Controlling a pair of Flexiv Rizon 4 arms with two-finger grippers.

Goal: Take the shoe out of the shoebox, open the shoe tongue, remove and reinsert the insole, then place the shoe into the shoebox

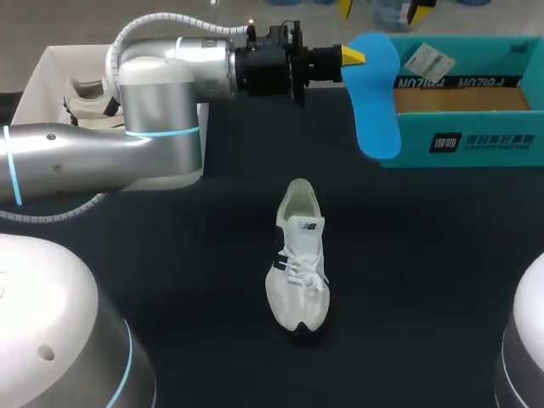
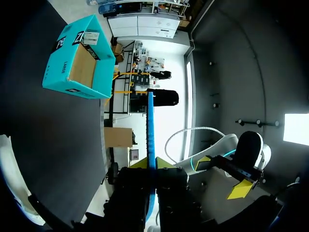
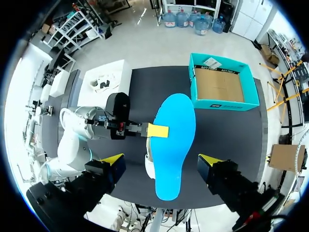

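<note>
head view: shoe [image 1: 297, 263] lies near-to-far, toe seemingly at near end.

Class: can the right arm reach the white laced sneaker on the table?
Probably not straight on: the blue foam insole in the left gripper hangs between the open right gripper and the white laced sneaker.

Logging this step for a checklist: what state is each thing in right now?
shoe, upright on its sole, laced.
shoebox, open, shoe not inside.
insole, out of the shoe, held aloft.
left hand, shut on insole.
right hand, open, empty.
</note>
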